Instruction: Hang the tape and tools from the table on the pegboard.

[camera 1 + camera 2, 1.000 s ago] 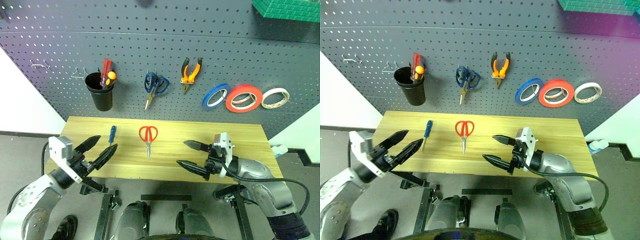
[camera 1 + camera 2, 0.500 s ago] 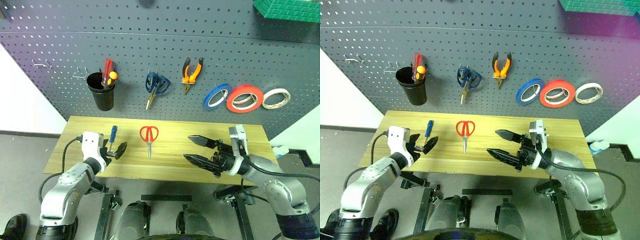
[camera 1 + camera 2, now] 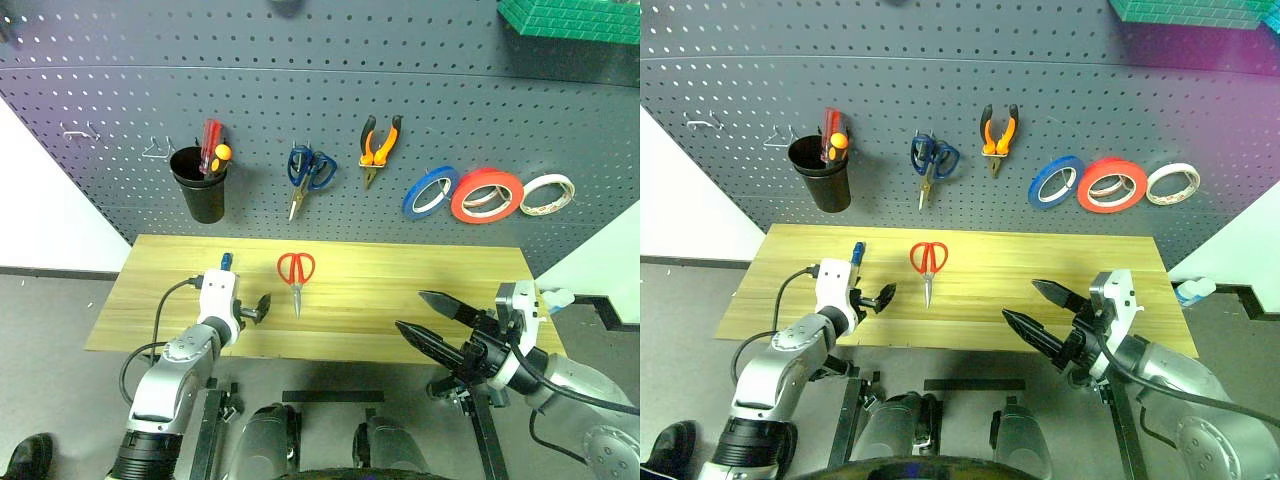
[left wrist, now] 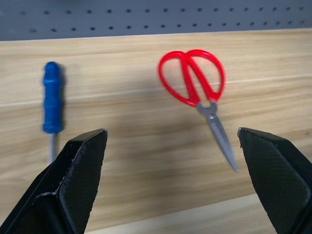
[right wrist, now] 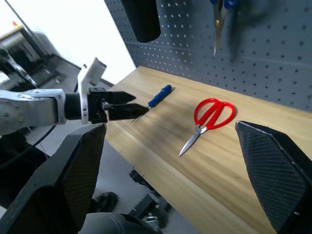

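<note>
Nearby, black cup point(image 3: 201, 183) holding two screwdrivers point(image 3: 213, 145)

silver arms, blk fingers point(image 3: 262, 303), blk cables

With jaws spread wide and empty, the left gripper point(image 3: 872, 297) reached low over the tabletop's point(image 3: 970, 320) near-left part, while the right gripper point(image 3: 1038, 312) hovered off its front edge, likewise wide open and empty.
</note>
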You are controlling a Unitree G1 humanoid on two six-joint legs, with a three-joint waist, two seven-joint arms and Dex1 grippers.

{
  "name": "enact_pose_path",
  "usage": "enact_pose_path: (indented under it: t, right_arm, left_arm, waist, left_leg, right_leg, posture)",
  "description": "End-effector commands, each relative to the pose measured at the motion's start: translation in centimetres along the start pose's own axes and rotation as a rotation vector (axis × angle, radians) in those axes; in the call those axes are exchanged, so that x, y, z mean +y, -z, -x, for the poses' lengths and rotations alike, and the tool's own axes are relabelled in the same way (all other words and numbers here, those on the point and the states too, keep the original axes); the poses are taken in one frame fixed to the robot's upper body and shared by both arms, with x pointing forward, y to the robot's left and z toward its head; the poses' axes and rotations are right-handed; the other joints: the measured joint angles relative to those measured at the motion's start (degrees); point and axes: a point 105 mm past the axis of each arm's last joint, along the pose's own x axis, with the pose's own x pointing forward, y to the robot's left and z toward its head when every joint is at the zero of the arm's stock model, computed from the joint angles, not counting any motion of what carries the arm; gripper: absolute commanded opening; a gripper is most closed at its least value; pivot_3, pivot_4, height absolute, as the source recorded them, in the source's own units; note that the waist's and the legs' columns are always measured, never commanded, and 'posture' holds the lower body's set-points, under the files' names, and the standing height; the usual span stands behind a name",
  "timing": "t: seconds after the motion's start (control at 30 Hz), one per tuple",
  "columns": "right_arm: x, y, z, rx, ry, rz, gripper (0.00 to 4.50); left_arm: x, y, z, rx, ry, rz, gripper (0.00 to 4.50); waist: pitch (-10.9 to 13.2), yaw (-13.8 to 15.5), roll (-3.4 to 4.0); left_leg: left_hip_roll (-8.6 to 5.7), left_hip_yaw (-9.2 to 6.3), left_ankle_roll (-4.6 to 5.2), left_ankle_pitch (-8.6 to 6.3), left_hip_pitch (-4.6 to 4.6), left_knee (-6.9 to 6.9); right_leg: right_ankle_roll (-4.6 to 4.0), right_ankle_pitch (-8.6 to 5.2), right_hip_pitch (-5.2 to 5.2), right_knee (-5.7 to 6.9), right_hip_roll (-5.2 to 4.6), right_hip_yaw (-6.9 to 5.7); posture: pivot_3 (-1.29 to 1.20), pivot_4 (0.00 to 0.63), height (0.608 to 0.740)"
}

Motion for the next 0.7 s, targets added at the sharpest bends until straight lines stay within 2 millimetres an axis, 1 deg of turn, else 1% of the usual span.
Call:
enact_pose_path:
  t: [0.03, 0.07, 0.1, 0.17, 0.23, 0.3, 0.4, 0.43, 0.5, 0.6, 0.7]
  right_arm:
    - [1.1, -1.4, -1.4, -0.044, 0.046, 0.061, 4.46]
    - [1.4, -1.7, -1.7, -0.063, 0.063, 0.065, 4.46]
    - [1.6, -1.6, -2.1, -0.068, 0.083, 0.062, 4.46]
    - [2.2, -1.2, -2.4, -0.067, 0.116, 0.072, 4.46]
    - [2.6, -1.2, -2.8, -0.08, 0.153, 0.079, 4.46]
    - [3.3, -1.8, -3.5, -0.105, 0.162, 0.094, 4.46]
    - [4.4, -3.0, -4.6, -0.166, 0.152, 0.111, 4.46]
    - [4.7, -2.8, -4.8, -0.159, 0.148, 0.114, 4.46]
    - [5.1, -2.2, -4.9, -0.134, 0.165, 0.096, 4.46]
    - [5.9, -1.2, -4.9, -0.122, 0.148, 0.098, 4.46]
    - [5.9, -1.2, -4.8, -0.138, 0.164, 0.128, 4.46]
  left_arm:
    - [0.3, -0.2, -0.5, 0.02, -0.038, -0.064, 4.5]
    - [0.2, -0.1, -0.6, 0.025, -0.046, -0.07, 4.5]
    - [0.1, -0.1, -0.7, 0.03, -0.039, -0.032, 4.5]
    - [0.1, 0.7, -1.0, 0.085, -0.028, 0.054, 4.5]
    - [0.3, 1.2, -1.1, 0.13, -0.044, 0.04, 4.5]
    - [0.0, 1.0, -1.4, 0.124, -0.011, 0.066, 4.5]
    - [-0.3, 0.5, -1.7, 0.118, 0.004, 0.04, 4.5]
    - [-0.6, 0.3, -1.8, 0.097, 0.018, 0.023, 4.5]
    - [-1.2, 0.4, -1.9, 0.101, 0.032, -0.032, 4.5]
    - [-2.1, 0.1, -2.0, 0.077, 0.08, 0.02, 4.5]
    - [-2.2, 0.1, -2.0, 0.069, 0.079, 0.015, 4.5]
  waist:
    - [0.0, -0.05, 0.0]
    - [0.0, 0.01, 0.0]
    - [0.0, 0.02, 0.0]
    - [-0.01, 0.14, 0.01]
    - [-0.01, 0.07, 0.01]
    - [-0.01, -0.16, 0.01]
    - [0.0, -0.27, 0.01]
    - [-0.01, -0.21, 0.01]
    - [-0.02, 0.04, -0.01]
    - [-0.02, -0.04, -0.01]
    - [-0.02, -0.33, -0.01]
  left_leg:
    - [0.0, 0.01, 0.0, 0.0, -0.01, 0.0]
    - [0.0, 0.01, 0.0, 0.0, -0.03, 0.0]
    - [0.0, 0.0, 0.0, 0.0, -0.05, -0.01]
    - [0.0, 0.0, 0.01, 0.0, -0.11, -0.01]
    - [-0.04, -0.01, 0.05, -0.02, -0.2, 0.01]
    - [-0.05, -0.01, 0.08, -0.03, -0.28, 0.05]
    - [-0.02, 0.0, 0.06, -0.02, -0.26, 0.1]
    - [-0.02, -0.01, 0.06, -0.02, -0.21, 0.1]
    - [-0.03, -0.01, 0.06, -0.02, -0.22, 0.09]
    - [-0.09, 0.0, 0.14, -0.07, -0.32, 0.09]
    - [-0.1, 0.02, 0.15, -0.07, -0.32, 0.1]
  right_leg:
    - [0.0, 0.0, -0.01, 0.0, 0.0, 0.01]
    - [0.0, 0.0, -0.04, 0.0, -0.01, 0.01]
    - [0.0, 0.0, -0.05, 0.0, -0.01, 0.0]
    - [0.0, 0.0, -0.09, 0.0, -0.01, 0.0]
    - [0.01, -0.01, -0.12, -0.02, -0.05, -0.02]
    - [0.03, 0.0, -0.18, -0.01, -0.04, -0.02]
    - [0.06, 0.03, -0.2, 0.03, 0.01, -0.01]
    - [0.06, 0.03, -0.17, 0.03, 0.02, -0.01]
    - [0.06, 0.02, -0.16, 0.02, 0.01, -0.01]
    - [0.06, 0.02, -0.19, -0.05, -0.06, -0.01]
    - [0.07, 0.02, -0.19, -0.05, -0.06, -0.01]
  posture:
    - [0.05, 0.106, 0.74]
    - [0.05, 0.106, 0.74]
    - [0.05, 0.106, 0.74]
    - [0.05, 0.106, 0.74]
    - [0.04, 0.108, 0.74]
    - [0.04, 0.108, 0.74]
    - [0.02, 0.113, 0.74]
    - [0.02, 0.111, 0.74]
    - [0.02, 0.109, 0.74]
    - [0.01, 0.106, 0.74]
    - [0.01, 0.106, 0.74]
